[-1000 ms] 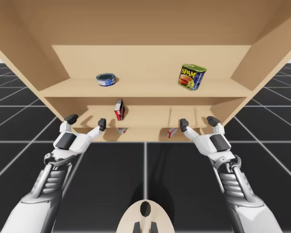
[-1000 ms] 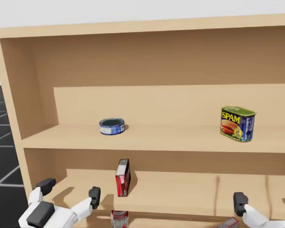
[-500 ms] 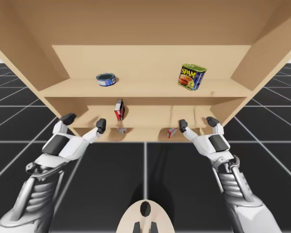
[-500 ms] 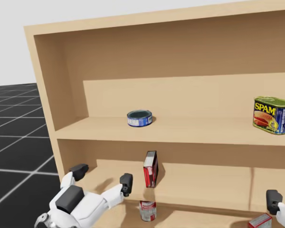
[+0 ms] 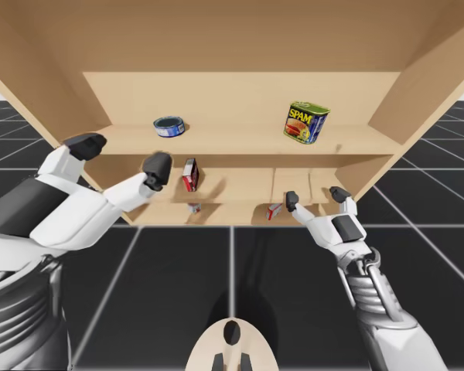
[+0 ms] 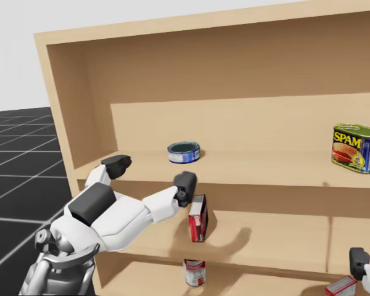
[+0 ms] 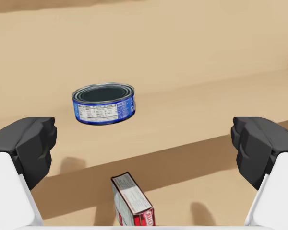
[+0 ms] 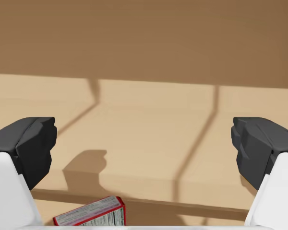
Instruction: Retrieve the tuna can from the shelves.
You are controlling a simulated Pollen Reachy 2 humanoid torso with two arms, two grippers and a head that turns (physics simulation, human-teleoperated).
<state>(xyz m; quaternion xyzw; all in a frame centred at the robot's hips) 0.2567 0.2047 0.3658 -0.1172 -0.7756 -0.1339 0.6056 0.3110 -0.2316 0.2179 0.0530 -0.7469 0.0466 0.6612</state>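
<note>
On the upper shelf, 11 o'clock: tuna can untouched, left jaws spread toward it

From above, the tuna can (image 5: pixel 169 126) sits flat on the upper shelf (image 5: pixel 240 141), toward its left end. A green-topped rectangular can (image 5: pixel 305 122) stands well apart at 3 o'clock of it. My left arm (image 5: pixel 69 216) is raised in front of the shelves, and the left jaws stand wide and hold nothing. Seen along them, the tuna can lies ahead at roughly 11 o'clock, not yet between the fingers. An upright red box (image 7: pixel 133 207) stands on the shelf below, near 6 o'clock. My right arm (image 5: pixel 348 232) is lower down, the right jaws likewise spread and empty, with a flat-lying red box (image 8: pixel 91 218) just under them.

I judge this to be the approach, with the grasp not begun. The tuna can is low, so the left jaws must go in close over the board. In the head view one finger (image 6: pixel 185 184) looks level with the shelf's front edge and could strike it. An advance aimed straight ahead would catch the tuna can off-centre and push it toward the back wall or spin it away. Dipping too low could topple the upright red box beneath.
</note>
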